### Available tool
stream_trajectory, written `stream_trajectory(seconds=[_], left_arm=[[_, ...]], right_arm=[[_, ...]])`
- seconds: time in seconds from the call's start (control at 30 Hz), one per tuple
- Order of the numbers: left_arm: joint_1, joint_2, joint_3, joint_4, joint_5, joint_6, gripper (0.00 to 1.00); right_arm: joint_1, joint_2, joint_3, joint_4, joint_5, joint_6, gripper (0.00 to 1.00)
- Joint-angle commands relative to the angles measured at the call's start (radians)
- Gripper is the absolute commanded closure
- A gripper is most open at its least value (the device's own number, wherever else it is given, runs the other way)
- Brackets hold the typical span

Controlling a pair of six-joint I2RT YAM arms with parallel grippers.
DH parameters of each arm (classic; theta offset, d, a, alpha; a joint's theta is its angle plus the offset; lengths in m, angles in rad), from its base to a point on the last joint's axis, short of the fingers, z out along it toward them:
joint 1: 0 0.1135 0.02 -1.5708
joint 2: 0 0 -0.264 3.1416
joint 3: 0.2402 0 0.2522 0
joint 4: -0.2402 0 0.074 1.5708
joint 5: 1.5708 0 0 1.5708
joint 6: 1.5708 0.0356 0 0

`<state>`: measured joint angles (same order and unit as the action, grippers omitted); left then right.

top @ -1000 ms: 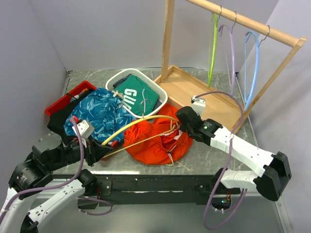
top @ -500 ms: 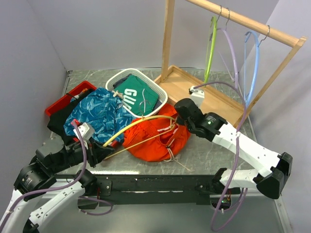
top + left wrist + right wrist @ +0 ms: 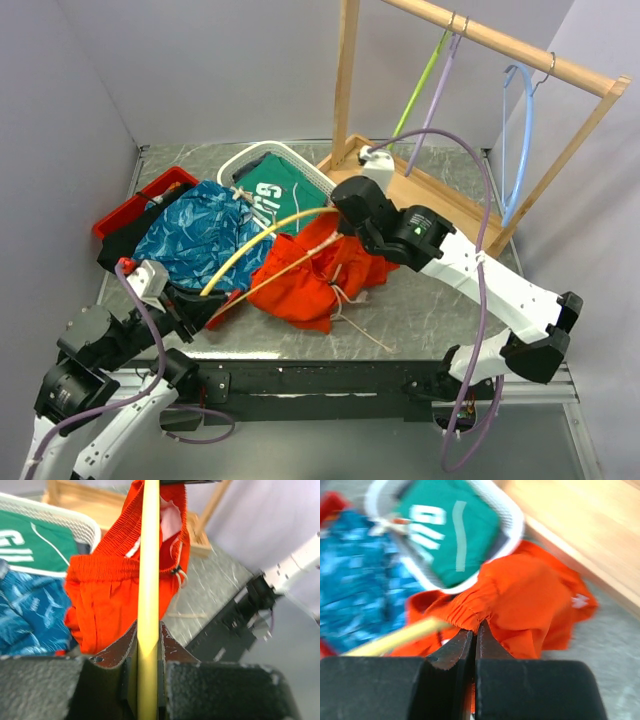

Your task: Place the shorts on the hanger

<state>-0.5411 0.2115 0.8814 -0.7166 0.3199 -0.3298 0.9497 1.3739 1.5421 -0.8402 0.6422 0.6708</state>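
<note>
Left gripper (image 3: 148,652): clenched on one arm of the hanger (image 3: 148,555), near its low end, at the table's near-left.
Right gripper (image 3: 475,636): pinched tight on the gathered waistband of the shorts (image 3: 535,600).
Shorts, position: waistband raised off the table (image 3: 420,310) by the right gripper. The rest sags to mid-table, just beside the basket (image 3: 520,522).
Hanger axis: runs from the left gripper up and away toward the right gripper. Its far end meets the lifted waistband.
Key relation: in the left wrist view the hanger arm crosses the middle of the waistband, with orange cloth on both sides. I cannot tell whether the arm is inside the waist opening or only lying against it.
Nearer arm: right for the shorts, left for the hanger.
Step, my judgement: threading. The waistband likely needs drawing down along the hanger toward the left gripper.
Risk: the loose drawstring (image 3: 176,572) may snag.
</note>
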Motion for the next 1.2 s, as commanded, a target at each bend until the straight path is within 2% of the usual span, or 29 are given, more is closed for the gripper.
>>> stream_trajectory(seconds=[0.0, 0.17, 0.33, 0.57, 0.87, 0.93, 1.03, 1.07, 1.17], left_arm=[[0.065, -0.046, -0.012, 0.232, -0.007, -0.009, 0.99], [0.128, -0.053, 0.007, 0.209, 0.030, 0.006, 0.99], [0.159, -0.076, -0.030, 0.269, 0.088, -0.025, 0.99], [0.185, -0.113, -0.078, 0.289, 0.122, -0.046, 0.99], [0.191, -0.081, -0.125, 0.342, 0.203, -0.074, 0.99], [0.204, -0.083, -0.153, 0.373, 0.215, -0.101, 0.99], [0.217, -0.101, -0.196, 0.417, 0.223, -0.161, 0.99], [0.225, -0.113, -0.209, 0.460, 0.237, -0.181, 0.99], [0.242, -0.136, -0.262, 0.517, 0.232, -0.253, 0.99]], right_arm=[[0.055, 0.042, 0.180, -0.003, -0.104, -0.022, 1.00], [0.063, 0.134, 0.317, -0.059, -0.125, -0.019, 1.00], [0.078, 0.204, 0.426, -0.077, -0.153, -0.033, 1.00], [0.057, 0.336, 0.761, -0.213, -0.107, -0.088, 0.94], [0.055, 0.350, 0.750, -0.160, -0.095, -0.177, 0.79], [0.060, 0.349, 0.745, -0.140, -0.107, -0.192, 0.76], [0.090, 0.338, 0.716, -0.126, -0.118, -0.226, 0.67], [0.096, 0.337, 0.690, -0.129, -0.099, -0.223, 0.62], [0.104, 0.320, 0.626, -0.142, -0.093, -0.195, 0.57]])
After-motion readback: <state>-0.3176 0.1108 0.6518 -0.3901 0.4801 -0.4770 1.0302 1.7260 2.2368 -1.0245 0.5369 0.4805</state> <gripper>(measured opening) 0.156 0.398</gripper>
